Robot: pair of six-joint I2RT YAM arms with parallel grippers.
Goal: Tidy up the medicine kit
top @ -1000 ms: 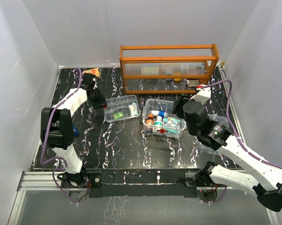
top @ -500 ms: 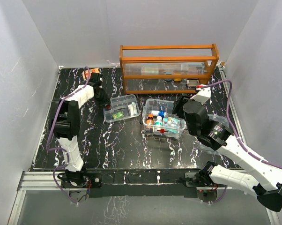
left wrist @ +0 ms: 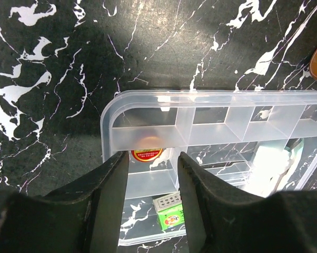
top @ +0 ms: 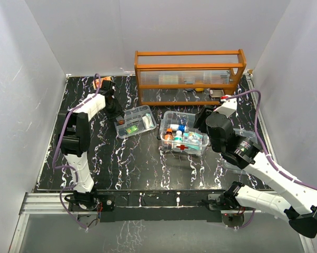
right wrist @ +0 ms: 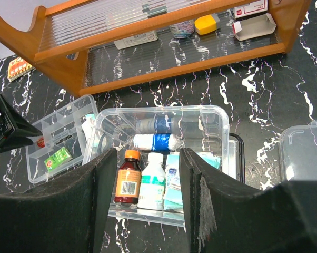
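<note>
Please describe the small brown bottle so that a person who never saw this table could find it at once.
Start at the orange wooden rack at the back of the table. Directly in front of it sits a clear box with a red cross on its near wall. Inside, the brown bottle alone has an orange cap; its neighbour is a white bottle.

Bright even light glares off the tray [left wrist: 211,132], foreground seemingly soft.

The left arm [top: 87,112] reaches far forward, left gripper [left wrist: 151,158] pointing down, fingers parted and empty; the right gripper [right wrist: 147,153] hangs likewise parted, empty.
</note>
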